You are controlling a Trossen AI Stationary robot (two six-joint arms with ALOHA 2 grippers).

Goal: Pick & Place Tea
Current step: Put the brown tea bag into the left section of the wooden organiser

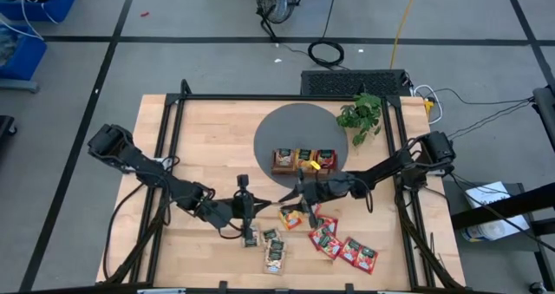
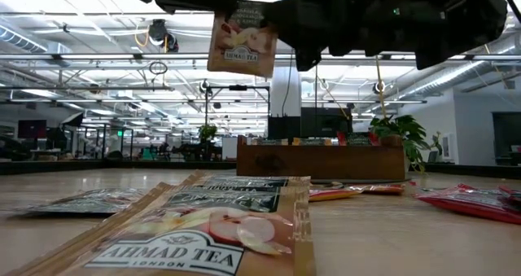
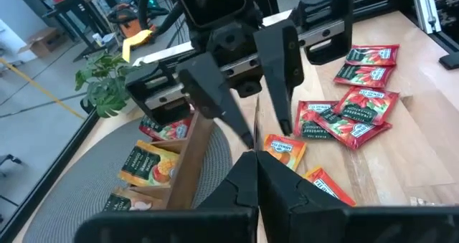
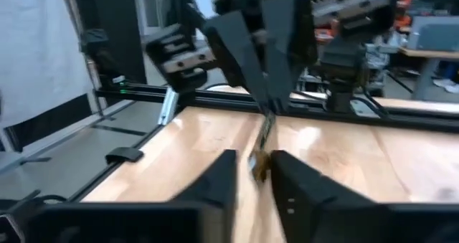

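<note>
- High view: both arms reach in over the middle of the wooden surface [image 1: 199, 138] and meet nose to nose just in front of the tray [image 1: 303, 162].
- Left gripper [image 3: 256, 168]: closed on one pale apple sachet [image 2: 242, 41], pinching it by one edge.
- That sachet is off the surface. In the low view it hangs upright, label facing the camera, high above the sachets lying below.
- Right gripper [image 4: 254, 175]: facing the left one, its fingers [image 4: 222, 182] one on each side of the same sachet. A gap shows between them, so it is not clamped; I cannot tell whether either finger touches the sachet.
- Left wrist view: the sachet shows edge-on as a thin line running from the left gripper's tips up between the right gripper's two fingers.
- Tray: brown wood with three compartments, standing on a round grey mat [image 1: 277, 129], with sachets standing in it.
- Plant [image 1: 362, 114]: just beside the mat, at its far right edge.
- Loose sachets on the near part of the surface:
  - a red group [image 1: 347, 246] to the right;
  - pale ones [image 1: 273, 246] near the front middle;
  - two orange ones [image 1: 291, 216] between them, near the grippers.
- Low view: another apple sachet [image 2: 212, 235] lies flat in the foreground.
</note>
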